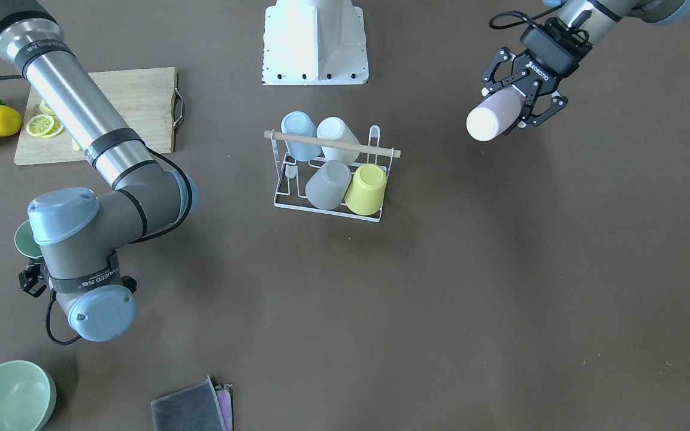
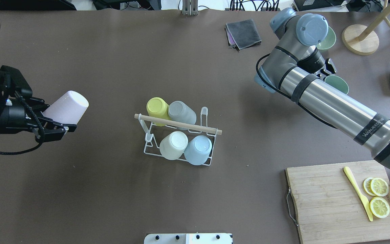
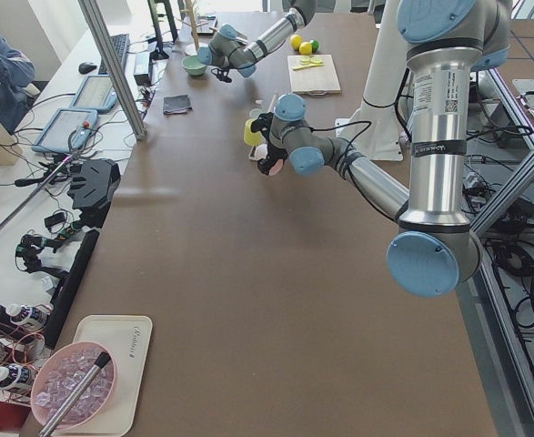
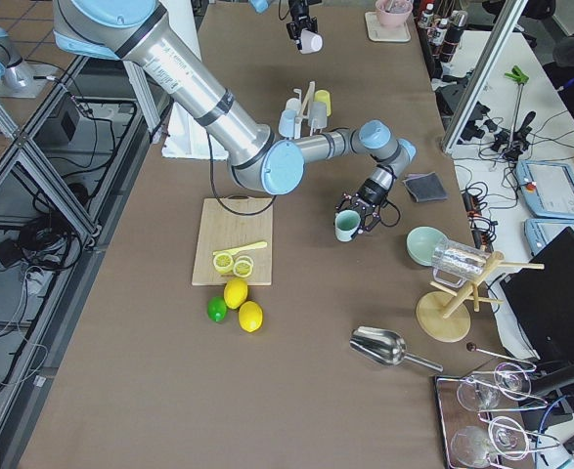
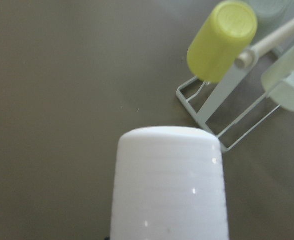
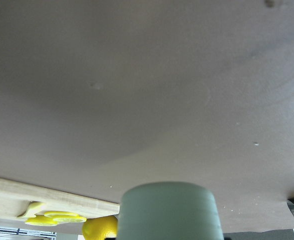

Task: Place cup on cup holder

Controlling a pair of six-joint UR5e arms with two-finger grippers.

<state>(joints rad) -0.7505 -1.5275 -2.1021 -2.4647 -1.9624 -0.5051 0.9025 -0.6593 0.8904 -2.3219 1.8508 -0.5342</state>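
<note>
Pink cup (image 1: pixel 492 118) clamped in left claw (image 1: pixel 520 102), raised well apart from cup holder (image 1: pixel 333 145); next, probably lower it over a free prong. Right claw (image 2: pixel 331 72) grips green cup (image 2: pixel 337 84).

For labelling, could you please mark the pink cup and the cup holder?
pink cup (image 2: pixel 65 105), overhead exterior view, its side wall.
cup holder (image 2: pixel 195 127), overhead exterior view, its wooden rod handle.
</note>
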